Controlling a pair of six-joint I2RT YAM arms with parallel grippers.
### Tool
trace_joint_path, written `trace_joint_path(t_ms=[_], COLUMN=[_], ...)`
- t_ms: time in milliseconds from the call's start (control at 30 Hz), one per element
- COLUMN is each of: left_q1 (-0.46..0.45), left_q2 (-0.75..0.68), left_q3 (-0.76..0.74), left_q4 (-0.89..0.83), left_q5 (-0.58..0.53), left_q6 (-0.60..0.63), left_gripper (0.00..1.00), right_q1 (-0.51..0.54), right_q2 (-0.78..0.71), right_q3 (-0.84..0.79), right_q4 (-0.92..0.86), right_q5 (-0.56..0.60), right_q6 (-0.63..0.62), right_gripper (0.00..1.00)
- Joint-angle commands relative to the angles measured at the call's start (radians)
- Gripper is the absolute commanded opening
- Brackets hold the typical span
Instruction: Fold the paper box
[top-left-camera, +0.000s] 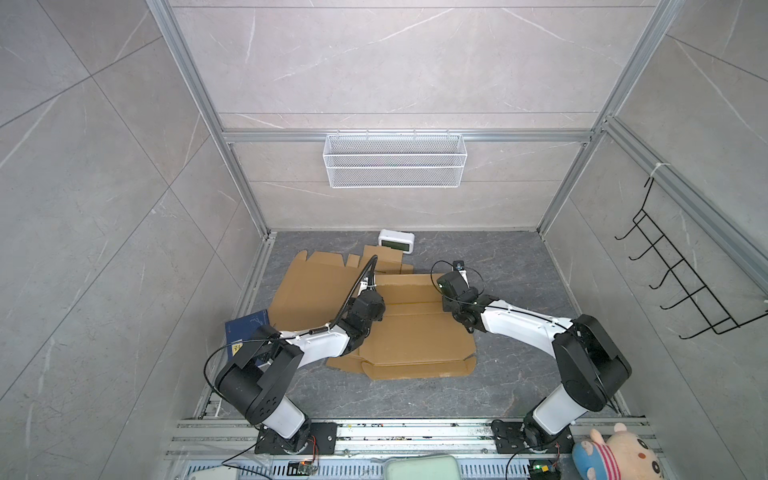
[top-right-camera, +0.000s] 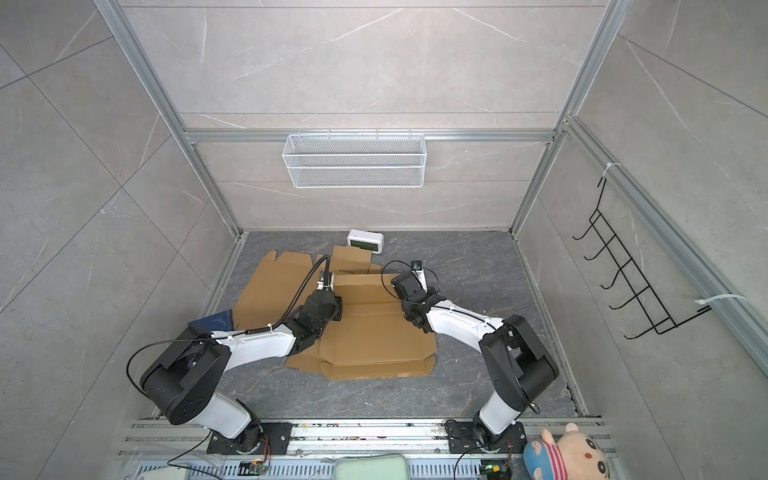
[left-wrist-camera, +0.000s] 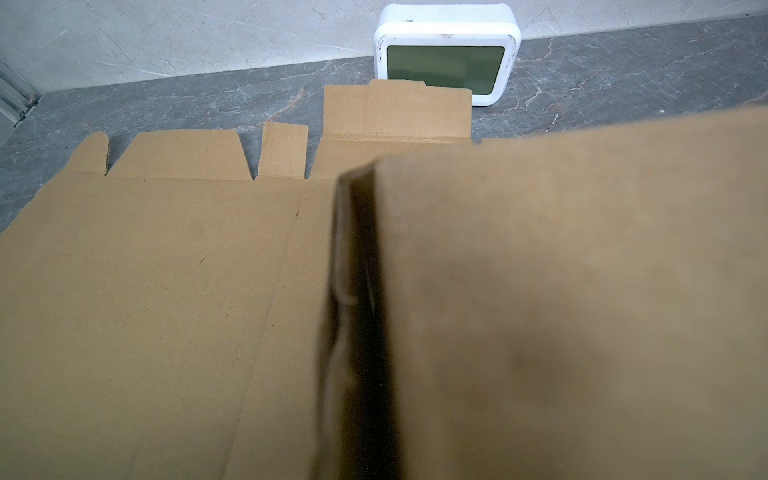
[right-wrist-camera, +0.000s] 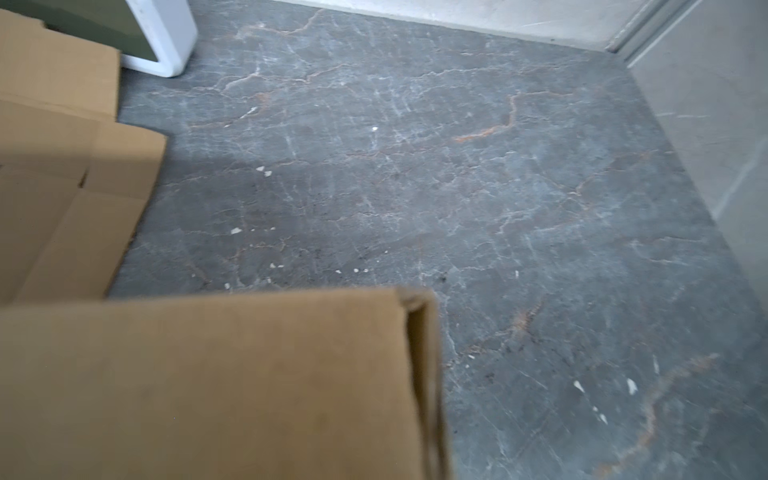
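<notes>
two flat brown cardboard box blanks lie overlapped mid-frame on the dark grey marble desk (top-left-camera: 519, 291). the upper blank (top-left-camera: 415, 336) sits at the centre with its far panel (top-left-camera: 405, 286) lifted, long axis left to right. the lower blank (top-left-camera: 307, 291) spreads to the upper left, its flaps pointing toward one white digital clock (top-left-camera: 396, 241). one blue book (top-left-camera: 245, 332) lies at the left. the left gripper (top-left-camera: 376, 291) and right gripper (top-left-camera: 448, 287) are clenched at the panel's two ends. cardboard hides their fingers, so i cannot tell whether they grip it.
</notes>
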Motion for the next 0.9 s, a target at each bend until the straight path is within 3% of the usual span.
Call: trace_joint_path(t_ms=[0, 100, 233, 333, 433, 700, 867], left_q1=[-0.010, -0.014, -0.014, -0.014, -0.018, -0.082, -0.082], left_q2=[-0.025, -0.018, 0.014, 0.041, 0.062, 0.117, 0.121], left_q3=[0.030, 0.040, 0.044, 0.044, 0.058, 0.115, 0.117], left_q4=[-0.029, -0.029, -0.019, -0.004, -0.003, -0.096, -0.114], left_q5=[0.009, 0.009, -0.007, -0.046, -0.079, -0.273, -0.295], left_q6=[-0.021, -0.021, -0.007, -0.013, -0.043, -0.159, -0.175], left_gripper=[0.00, 0.00, 0.00, 0.00, 0.00, 0.00, 0.00], right_q1=[0.004, 0.013, 0.011, 0.012, 0.013, 0.029, 0.029], right_q2=[0.041, 0.066, 0.061, 0.064, 0.083, 0.130, 0.132], right_q3=[0.015, 0.018, 0.000, 0.006, 0.016, 0.063, 0.056], right_q4=[-0.157, -0.185, -0.162, -0.180, -0.200, -0.303, -0.303], right_q5=[0.200, 0.244, 0.200, 0.194, 0.231, 0.326, 0.311], right_q6=[0.091, 0.136, 0.145, 0.163, 0.200, 0.344, 0.373], right_gripper=[0.00, 0.00, 0.00, 0.09, 0.00, 0.00, 0.00])
